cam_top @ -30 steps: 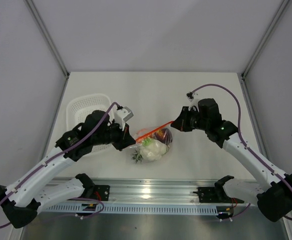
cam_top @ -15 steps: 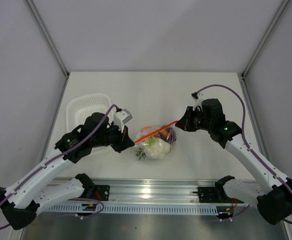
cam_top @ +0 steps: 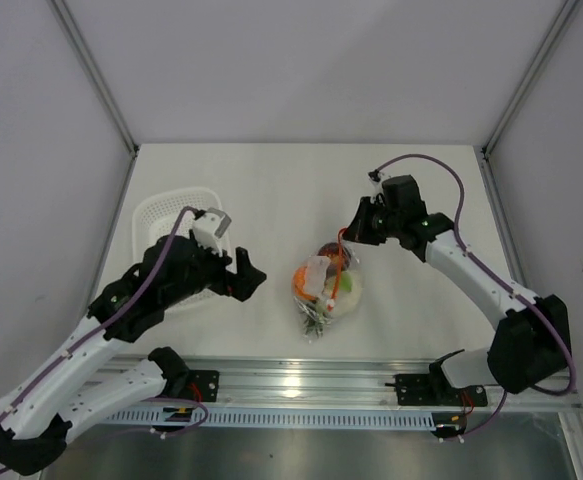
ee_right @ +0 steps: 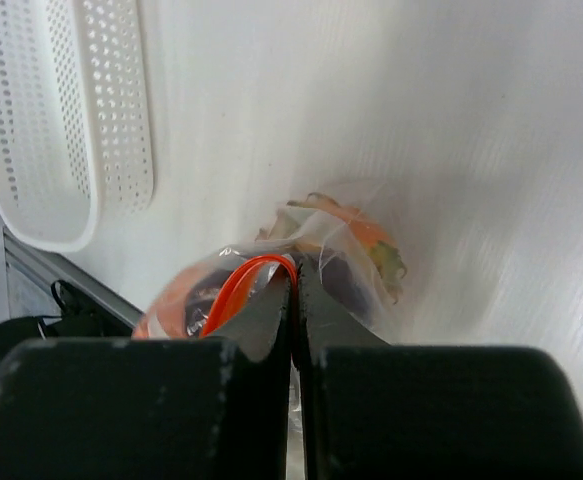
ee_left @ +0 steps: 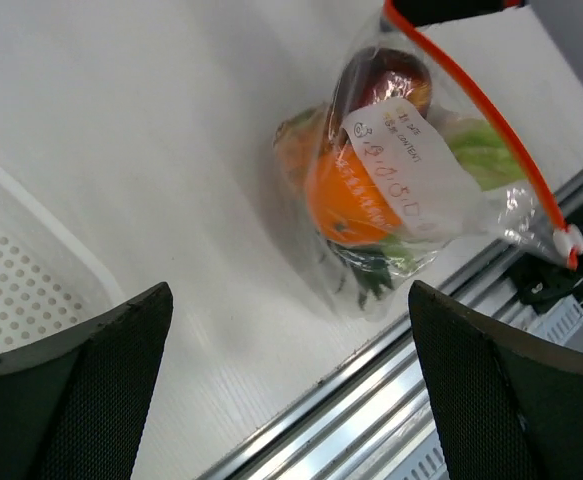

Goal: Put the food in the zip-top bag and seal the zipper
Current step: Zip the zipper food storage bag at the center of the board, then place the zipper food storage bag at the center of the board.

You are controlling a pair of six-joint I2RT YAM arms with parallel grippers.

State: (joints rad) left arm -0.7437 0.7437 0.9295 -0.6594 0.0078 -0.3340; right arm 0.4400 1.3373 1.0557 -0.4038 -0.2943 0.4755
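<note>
The right gripper is pinched tight on the far end of the zipper. The zip-top bag trails from its fingertips toward the front rail, its long axis and zipper both running that way, with the food bunched inside. The left gripper gapes wide and empty, the bag ahead of its fingers and apart. A white basket lies to its left.

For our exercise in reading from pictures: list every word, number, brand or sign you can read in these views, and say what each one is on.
White label on the clear bag: a short printed line and a row of larger characters, both too small and blurred to read.
Nothing else in any view shows readable text.
</note>
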